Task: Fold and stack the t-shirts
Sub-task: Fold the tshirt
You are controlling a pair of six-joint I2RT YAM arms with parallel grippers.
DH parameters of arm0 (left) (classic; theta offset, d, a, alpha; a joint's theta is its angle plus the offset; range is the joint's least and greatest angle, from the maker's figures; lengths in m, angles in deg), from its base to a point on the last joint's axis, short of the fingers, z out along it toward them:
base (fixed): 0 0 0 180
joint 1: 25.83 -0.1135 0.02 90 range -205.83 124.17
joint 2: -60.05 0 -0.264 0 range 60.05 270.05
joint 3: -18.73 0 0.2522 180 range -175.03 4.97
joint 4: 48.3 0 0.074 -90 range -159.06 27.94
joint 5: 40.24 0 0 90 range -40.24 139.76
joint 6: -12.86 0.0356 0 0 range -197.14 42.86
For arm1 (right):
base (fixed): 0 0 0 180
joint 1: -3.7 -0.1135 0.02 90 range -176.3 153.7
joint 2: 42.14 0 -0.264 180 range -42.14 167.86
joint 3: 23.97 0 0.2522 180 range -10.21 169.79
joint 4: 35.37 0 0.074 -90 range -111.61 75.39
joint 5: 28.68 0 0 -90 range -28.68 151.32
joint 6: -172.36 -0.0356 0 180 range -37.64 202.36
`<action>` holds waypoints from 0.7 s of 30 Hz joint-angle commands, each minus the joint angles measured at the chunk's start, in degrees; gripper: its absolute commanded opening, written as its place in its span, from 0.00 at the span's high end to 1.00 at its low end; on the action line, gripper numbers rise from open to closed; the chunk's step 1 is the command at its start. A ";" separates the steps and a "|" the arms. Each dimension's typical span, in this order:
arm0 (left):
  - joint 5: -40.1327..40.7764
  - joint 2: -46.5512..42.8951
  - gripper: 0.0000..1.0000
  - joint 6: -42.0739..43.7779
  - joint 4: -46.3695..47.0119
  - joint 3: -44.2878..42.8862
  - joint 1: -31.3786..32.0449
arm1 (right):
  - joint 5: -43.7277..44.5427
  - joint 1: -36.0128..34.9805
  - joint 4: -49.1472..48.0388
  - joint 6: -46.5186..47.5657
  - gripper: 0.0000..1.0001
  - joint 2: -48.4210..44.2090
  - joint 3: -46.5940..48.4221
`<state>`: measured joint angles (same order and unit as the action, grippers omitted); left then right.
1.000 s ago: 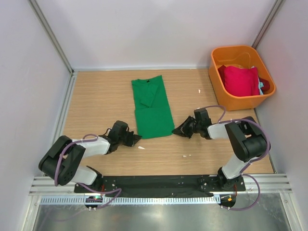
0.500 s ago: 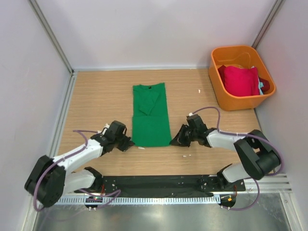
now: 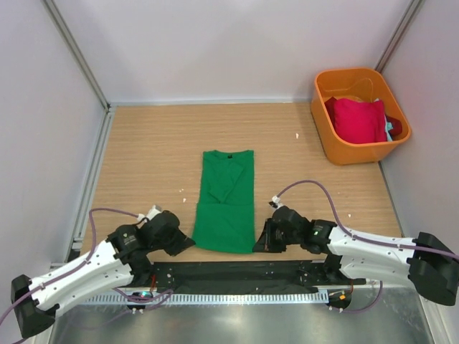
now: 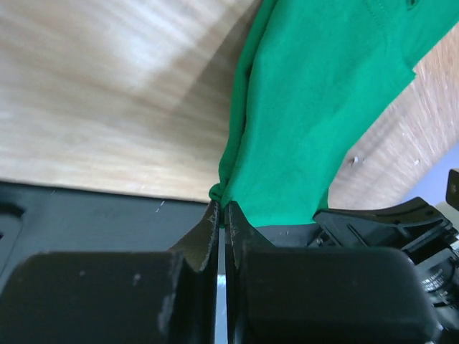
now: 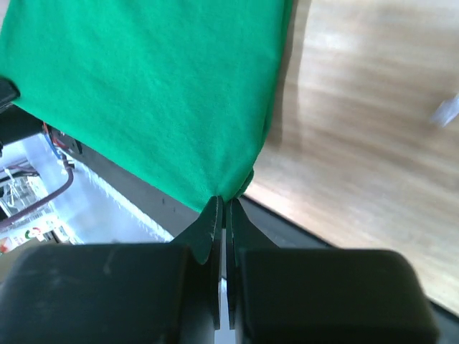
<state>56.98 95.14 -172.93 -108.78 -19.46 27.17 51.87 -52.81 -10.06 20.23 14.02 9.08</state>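
The bright green t-shirt [image 3: 226, 201] lies lengthwise on the wooden table, folded narrow, its hem at the near edge. My left gripper [image 3: 188, 244] is shut on the hem's left corner [image 4: 222, 193]. My right gripper [image 3: 258, 245] is shut on the hem's right corner [image 5: 233, 193]. The green cloth [image 4: 315, 107] stretches away from both pairs of jaws [image 5: 143, 86]. A crimson red t-shirt [image 3: 356, 119] lies in the orange bin, with a bit of teal cloth [image 3: 389, 128] at its right side.
The orange plastic bin [image 3: 326, 125] stands at the far right of the table. The black base rail [image 3: 229, 272] runs along the near edge, just on the near side of both grippers. A few small white scraps [image 3: 183, 192] lie on the wood.
Both grippers have pulled the green shirt toward the near edge; its hem now reaches the table's front and its collar sits farther from the back wall.
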 commanded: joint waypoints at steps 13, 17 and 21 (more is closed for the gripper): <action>12.54 10.42 1.00 8.85 -17.44 -23.71 0.72 | 2.96 1.39 18.59 1.21 0.99 -1.33 17.88; 9.58 16.83 1.00 19.73 -13.58 -28.74 -6.48 | -2.75 9.48 21.83 9.45 0.99 5.16 26.13; 2.46 23.77 1.00 28.95 -7.01 -32.35 -17.89 | -7.76 15.02 23.69 14.48 0.99 12.80 35.97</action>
<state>62.38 114.74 -154.88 -120.48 -48.90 15.10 49.13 -40.20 10.21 28.08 22.59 38.52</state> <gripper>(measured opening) 0.009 0.042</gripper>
